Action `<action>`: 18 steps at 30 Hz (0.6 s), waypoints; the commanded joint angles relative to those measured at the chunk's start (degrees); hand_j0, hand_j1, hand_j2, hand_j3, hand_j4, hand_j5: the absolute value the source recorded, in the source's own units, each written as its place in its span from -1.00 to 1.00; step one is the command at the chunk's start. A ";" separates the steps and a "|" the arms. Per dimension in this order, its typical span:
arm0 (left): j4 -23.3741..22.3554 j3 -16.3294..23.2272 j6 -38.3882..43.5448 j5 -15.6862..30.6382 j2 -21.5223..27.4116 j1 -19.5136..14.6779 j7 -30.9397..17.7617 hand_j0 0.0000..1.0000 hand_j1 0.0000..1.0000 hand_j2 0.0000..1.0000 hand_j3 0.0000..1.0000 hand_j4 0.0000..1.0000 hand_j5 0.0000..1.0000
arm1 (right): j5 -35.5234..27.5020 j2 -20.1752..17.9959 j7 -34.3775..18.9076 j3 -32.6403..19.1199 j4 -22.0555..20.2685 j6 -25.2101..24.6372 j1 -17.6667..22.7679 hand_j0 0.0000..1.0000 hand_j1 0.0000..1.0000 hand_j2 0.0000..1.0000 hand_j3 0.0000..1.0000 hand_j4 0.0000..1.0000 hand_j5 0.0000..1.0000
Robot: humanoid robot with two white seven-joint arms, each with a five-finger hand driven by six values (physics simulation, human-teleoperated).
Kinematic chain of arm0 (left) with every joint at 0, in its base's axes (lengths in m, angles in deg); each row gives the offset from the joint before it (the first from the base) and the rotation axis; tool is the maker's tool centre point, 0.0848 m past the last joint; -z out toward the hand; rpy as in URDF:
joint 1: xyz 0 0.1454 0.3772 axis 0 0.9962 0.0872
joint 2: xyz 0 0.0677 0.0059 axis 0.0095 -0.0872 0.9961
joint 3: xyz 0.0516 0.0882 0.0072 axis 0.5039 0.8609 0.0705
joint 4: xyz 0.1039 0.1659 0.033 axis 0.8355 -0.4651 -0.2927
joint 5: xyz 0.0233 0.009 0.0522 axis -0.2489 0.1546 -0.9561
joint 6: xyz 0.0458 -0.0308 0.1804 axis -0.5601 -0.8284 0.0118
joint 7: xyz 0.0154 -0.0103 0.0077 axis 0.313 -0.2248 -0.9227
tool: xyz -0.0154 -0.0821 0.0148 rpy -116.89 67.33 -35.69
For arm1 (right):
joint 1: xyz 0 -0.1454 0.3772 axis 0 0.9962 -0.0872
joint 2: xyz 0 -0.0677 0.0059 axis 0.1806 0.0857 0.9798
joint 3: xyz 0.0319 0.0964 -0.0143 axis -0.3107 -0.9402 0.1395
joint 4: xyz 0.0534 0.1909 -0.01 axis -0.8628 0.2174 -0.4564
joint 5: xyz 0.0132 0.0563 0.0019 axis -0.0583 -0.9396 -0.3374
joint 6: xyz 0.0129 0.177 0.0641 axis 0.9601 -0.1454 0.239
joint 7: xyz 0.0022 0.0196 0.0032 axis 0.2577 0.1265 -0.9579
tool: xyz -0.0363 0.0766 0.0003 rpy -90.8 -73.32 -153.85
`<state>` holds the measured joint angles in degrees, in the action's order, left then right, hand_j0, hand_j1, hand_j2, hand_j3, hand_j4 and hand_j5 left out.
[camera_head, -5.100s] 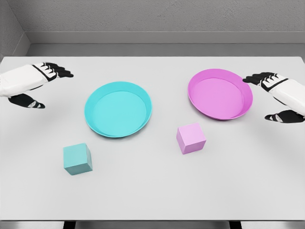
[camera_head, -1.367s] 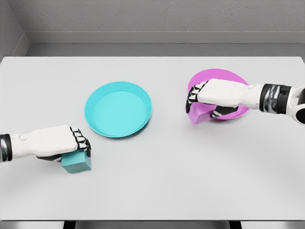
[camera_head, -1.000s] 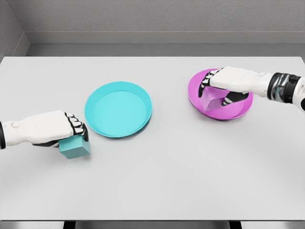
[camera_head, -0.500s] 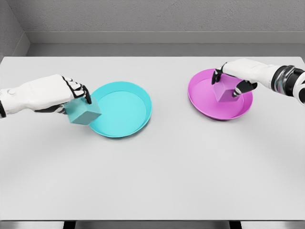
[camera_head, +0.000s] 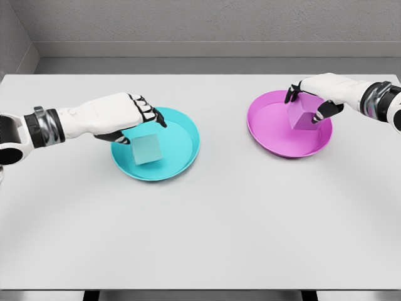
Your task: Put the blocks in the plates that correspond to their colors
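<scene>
A teal block (camera_head: 146,149) is in the left part of the teal plate (camera_head: 182,141), let go by my left hand (camera_head: 135,119), whose fingers are open above it. A pink block (camera_head: 301,115) is over the right half of the pink plate (camera_head: 272,128), with my right hand (camera_head: 311,95) shut on it from above. Whether the pink block touches its plate I cannot tell.
Both plates sit on a white table (camera_head: 207,219) that runs to a grey wall at the back. The table's front edge shows along the bottom of the picture.
My left hand has carried the teal block to the right, from the plate's left rim into the plate. My right hand with the pink block has shifted slightly right and back.
</scene>
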<state>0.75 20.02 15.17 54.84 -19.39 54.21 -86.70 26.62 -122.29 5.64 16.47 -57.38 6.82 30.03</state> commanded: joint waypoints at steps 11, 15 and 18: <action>1.44 -1.57 0.15 7.63 10.89 0.09 0.39 1.00 1.00 1.00 1.00 1.00 1.00 | 0.07 -0.71 0.11 -0.37 -1.05 0.05 -0.17 1.00 1.00 1.00 1.00 1.00 1.00; 3.46 -1.65 0.15 11.23 16.25 0.88 0.30 1.00 1.00 1.00 1.00 1.00 1.00 | -0.02 -3.44 -0.07 -6.00 -7.20 3.91 0.26 1.00 1.00 1.00 1.00 1.00 1.00; 3.37 -7.10 0.15 11.59 19.94 6.85 -0.05 1.00 1.00 1.00 1.00 1.00 1.00 | -0.29 -6.25 -0.07 -10.39 -8.34 12.70 2.81 1.00 1.00 1.00 1.00 1.00 1.00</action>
<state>3.76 15.68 15.16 65.07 -2.40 62.21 -86.59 26.46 -126.58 5.58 8.88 -64.27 14.62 33.97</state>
